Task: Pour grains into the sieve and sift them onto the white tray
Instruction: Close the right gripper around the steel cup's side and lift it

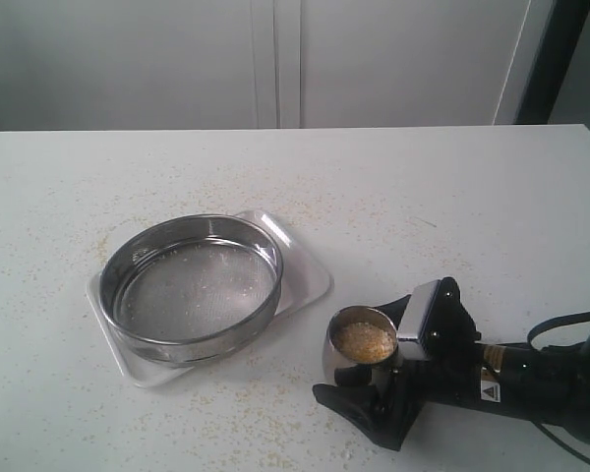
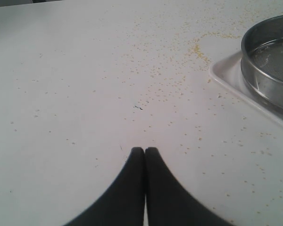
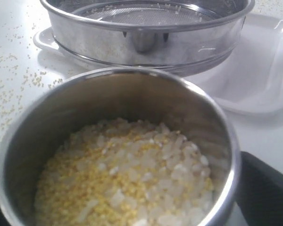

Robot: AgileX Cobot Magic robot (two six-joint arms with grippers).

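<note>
The sieve (image 1: 192, 285) stands on the white tray (image 1: 310, 280) left of the table's middle, and its mesh holds only a few specks. A small steel cup (image 1: 362, 346) holding the grains (image 1: 364, 339) stands on the table to the tray's right. My right gripper (image 1: 385, 362) is open around the cup, one finger on each side. In the right wrist view the grains (image 3: 127, 174) fill the cup (image 3: 132, 94), a black finger (image 3: 266, 188) shows beside it, and the sieve (image 3: 146, 37) and tray (image 3: 259, 70) lie just beyond. My left gripper (image 2: 145, 149) is shut on nothing, over bare tabletop.
Yellow crumbs (image 1: 275, 202) are scattered over the white tabletop, thickest around the tray. The left wrist view catches the sieve (image 2: 269, 61) and a tray corner (image 2: 228, 75) off to one side. The right arm's black body and cable (image 1: 560, 379) lie at the near right edge.
</note>
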